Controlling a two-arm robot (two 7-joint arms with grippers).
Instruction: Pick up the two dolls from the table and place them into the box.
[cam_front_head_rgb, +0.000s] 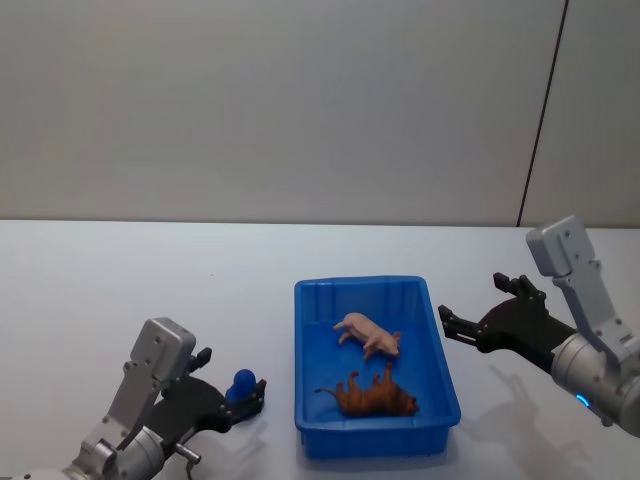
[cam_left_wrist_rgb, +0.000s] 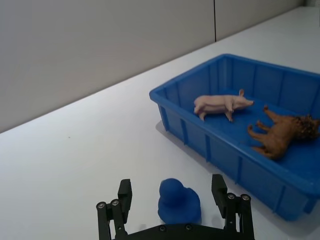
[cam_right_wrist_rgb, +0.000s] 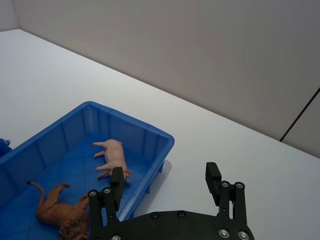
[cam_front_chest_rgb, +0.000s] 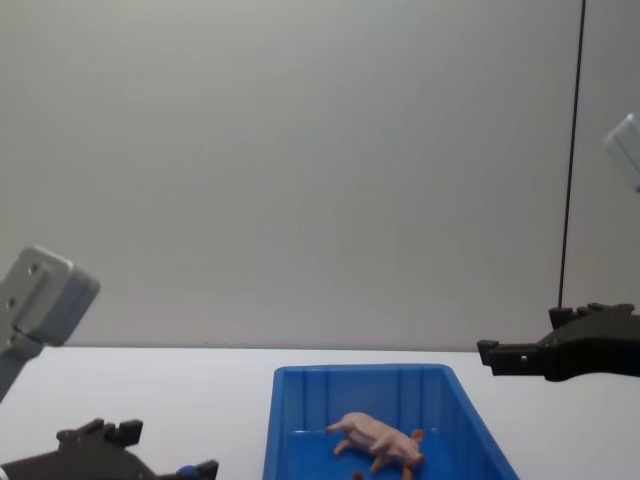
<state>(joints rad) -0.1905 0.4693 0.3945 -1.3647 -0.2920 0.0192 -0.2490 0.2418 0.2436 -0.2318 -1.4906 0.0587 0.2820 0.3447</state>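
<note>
L hand (cam_left_wrist_rgb: 172, 202) wide open, fingers astride blue doll (cam_left_wrist_rgb: 178, 201) on tabletop (cam_front_head_rgb: 150, 290), lower left of head view. Pig (cam_front_head_rgb: 368, 334) & brown doll (cam_front_head_rgb: 372, 394) already in box (cam_front_head_rgb: 305, 440). Close centred, squeeze gently. R hand (cam_front_head_rgb: 462, 322) open, idle right of box.

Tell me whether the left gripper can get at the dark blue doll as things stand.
Probably yes. The left gripper is open with the dark blue doll on the table between its fingers, and nothing is blocking it.
</note>
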